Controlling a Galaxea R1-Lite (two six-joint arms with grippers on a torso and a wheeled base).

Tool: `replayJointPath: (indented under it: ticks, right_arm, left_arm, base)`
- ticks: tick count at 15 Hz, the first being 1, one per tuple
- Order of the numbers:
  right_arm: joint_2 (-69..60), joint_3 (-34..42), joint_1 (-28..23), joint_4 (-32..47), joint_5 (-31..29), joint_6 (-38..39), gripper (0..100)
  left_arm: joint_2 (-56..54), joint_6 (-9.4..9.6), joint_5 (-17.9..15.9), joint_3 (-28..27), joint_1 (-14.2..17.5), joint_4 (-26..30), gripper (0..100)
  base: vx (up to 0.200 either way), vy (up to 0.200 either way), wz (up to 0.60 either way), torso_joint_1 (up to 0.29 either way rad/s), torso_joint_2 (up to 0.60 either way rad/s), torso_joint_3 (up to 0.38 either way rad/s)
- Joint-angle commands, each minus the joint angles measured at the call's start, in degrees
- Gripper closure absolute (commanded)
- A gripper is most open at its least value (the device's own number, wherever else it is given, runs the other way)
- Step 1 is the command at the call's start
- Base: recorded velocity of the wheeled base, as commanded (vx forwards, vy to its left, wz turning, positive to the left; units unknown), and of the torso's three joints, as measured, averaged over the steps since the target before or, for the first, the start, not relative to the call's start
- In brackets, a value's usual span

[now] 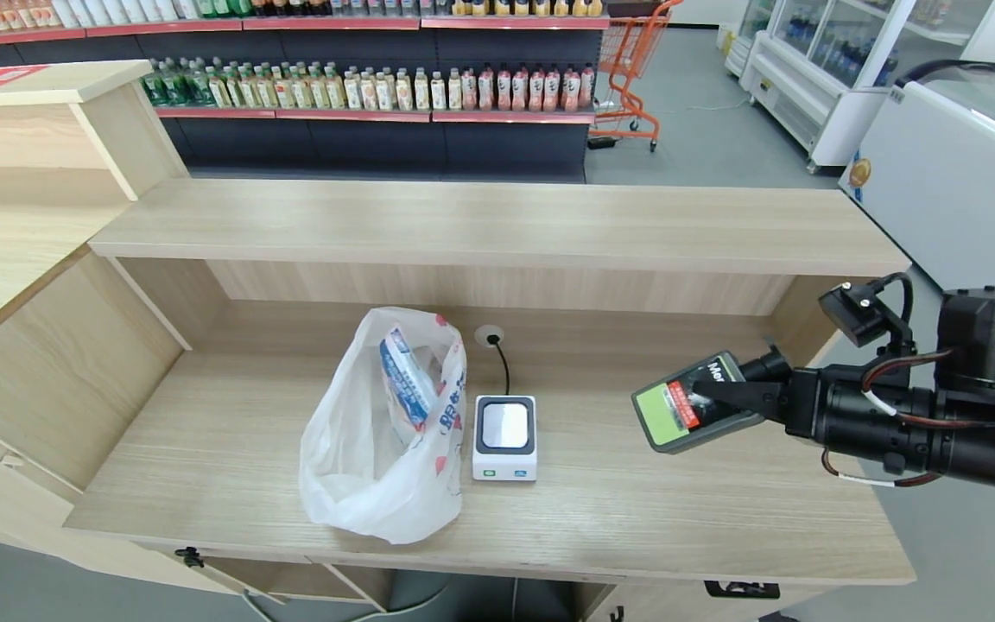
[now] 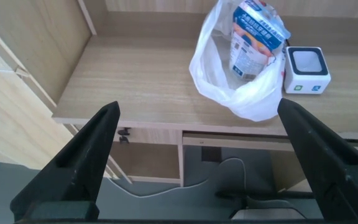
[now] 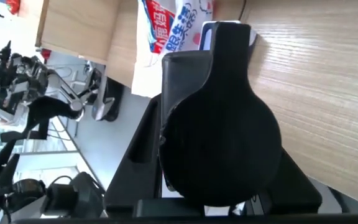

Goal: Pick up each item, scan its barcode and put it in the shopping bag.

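My right gripper [image 1: 712, 399] is shut on a flat dark box [image 1: 679, 410] with a green and red label. It holds the box in the air above the right part of the wooden counter [image 1: 636, 510], right of the white barcode scanner [image 1: 504, 436]. In the right wrist view a black finger [image 3: 222, 124] covers most of the box [image 3: 182, 74]. A white plastic shopping bag [image 1: 377, 458] stands left of the scanner with a blue and white packet [image 1: 407, 380] inside it. My left gripper [image 2: 201, 162] is open and hangs off the counter's front edge, with the bag [image 2: 241, 74] and scanner [image 2: 306, 65] beyond it.
A raised shelf [image 1: 497, 225] runs along the back of the counter and wooden walls close its left and right sides. The scanner's cable [image 1: 504, 367] leads to a hole in the counter. Bare wood lies left of the bag.
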Motion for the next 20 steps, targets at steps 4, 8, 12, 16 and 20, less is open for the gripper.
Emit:
replayJointPath:
  ticks: [4,8,12,16,20]
  right_arm:
    - [10.03,-4.02,0.21,0.08,-2.92,-6.02,100]
    - [18.38,-9.12,1.44,0.0,-7.66,-6.54,100]
    - [23.22,-12.72,5.04,-0.35,-9.6,-6.54,100]
    - [26.56,-16.68,8.91,-0.35,-12.23,-6.46,100]
    - [29.54,-20.28,9.61,-0.09,-13.55,-6.54,100]
  left_arm:
    - [-0.02,-0.16,0.05,0.0,-0.02,-0.01,0]
    - [-0.02,-0.16,0.05,0.0,-0.02,-0.01,0]
    - [-0.02,-0.16,0.05,0.0,-0.02,-0.01,0]
    - [-0.02,-0.16,0.05,0.0,-0.02,-0.01,0]
    - [-0.02,-0.16,0.05,0.0,-0.02,-0.01,0]
  base:
    - [0.0,0.1,0.0,0.002,0.0,0.001]
    - [0.0,0.0,0.0,0.0,0.0,0.0]
    - [0.0,0.0,0.0,0.0,0.0,0.0]
    - [0.0,0.0,0.0,0.0,0.0,0.0]
    - [0.0,0.0,0.0,0.0,0.0,0.0]
